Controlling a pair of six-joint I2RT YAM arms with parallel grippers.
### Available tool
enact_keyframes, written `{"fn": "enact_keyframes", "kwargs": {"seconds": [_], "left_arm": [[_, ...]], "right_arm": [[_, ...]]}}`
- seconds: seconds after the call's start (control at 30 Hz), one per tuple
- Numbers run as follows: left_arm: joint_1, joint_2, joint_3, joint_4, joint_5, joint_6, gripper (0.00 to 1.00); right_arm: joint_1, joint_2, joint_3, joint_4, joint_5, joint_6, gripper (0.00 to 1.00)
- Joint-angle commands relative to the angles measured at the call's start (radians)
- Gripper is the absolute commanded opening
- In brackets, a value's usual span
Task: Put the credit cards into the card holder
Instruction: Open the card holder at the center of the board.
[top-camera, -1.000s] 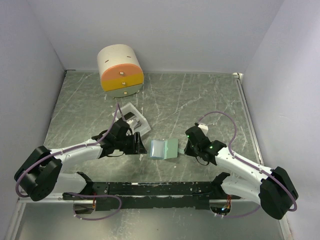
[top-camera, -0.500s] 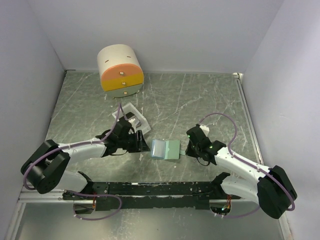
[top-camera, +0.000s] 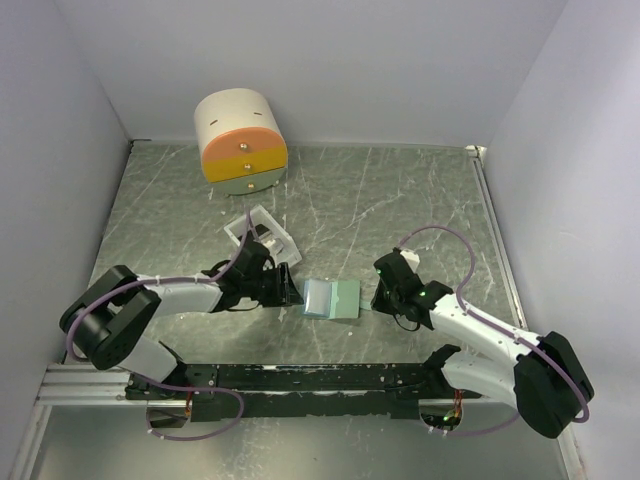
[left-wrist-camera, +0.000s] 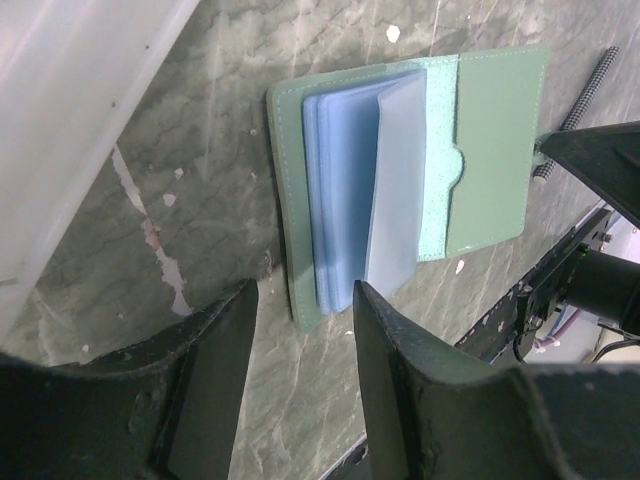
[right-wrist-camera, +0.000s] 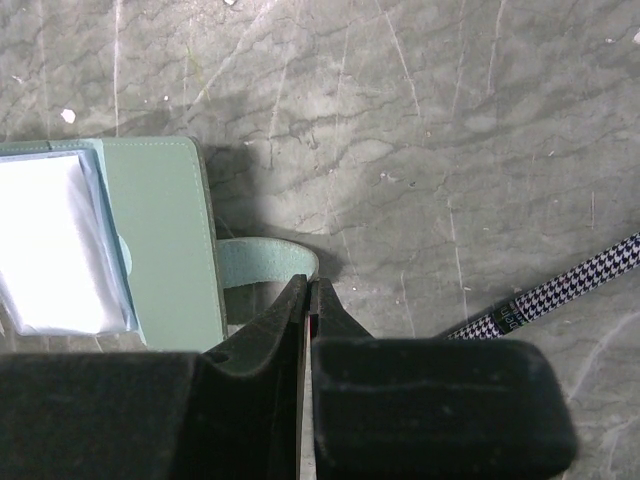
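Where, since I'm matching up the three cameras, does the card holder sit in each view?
Top external: card holder just below centre of the picture.
Left wrist: card holder upper middle, lying open, blue sleeves up.
Right wrist: card holder at the left edge, green cover showing.
Shared landmark: the right claw, beside the holder's green cover.
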Motion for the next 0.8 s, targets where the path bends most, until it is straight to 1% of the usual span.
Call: {"fn": "enact_keyframes", "kwargs": {"seconds": [0.0, 0.1, 0.23, 0.3, 0.43, 0.57, 0.77], "left_arm": [[-0.014, 0.030, 0.011, 0.085, 0.029, -0.020, 0.55], [-0.020, 0.056, 0.000, 0.136, 0.065, -0.046, 0.55], [-0.026, 0.048, -0.024, 0.217, 0.094, -0.086, 0.52], [-0.027, 0.043, -0.038, 0.268, 0.110, -0.103, 0.49], [-0.030, 0.040, -0.059, 0.358, 0.138, -0.136, 0.39], [-0.031, 0.044, -0.056, 0.380, 0.144, -0.137, 0.32], [-0.032, 0.065, -0.057, 0.409, 0.154, -0.141, 0.29]], "right_arm": [[-0.008, 0.008, -0.010, 0.004, 0.006, -0.005, 0.00], [-0.007, 0.001, -0.011, 0.007, 0.005, -0.008, 0.00], [-0.008, 0.011, -0.012, 0.015, -0.003, -0.009, 0.00], [-0.007, 0.015, -0.016, 0.024, -0.012, -0.008, 0.00], [-0.007, 0.016, -0.018, 0.046, -0.032, -0.002, 0.00], [-0.007, 0.014, -0.012, 0.043, -0.032, -0.004, 0.00], [-0.008, 0.011, -0.014, 0.040, -0.031, -0.005, 0.00]]}}
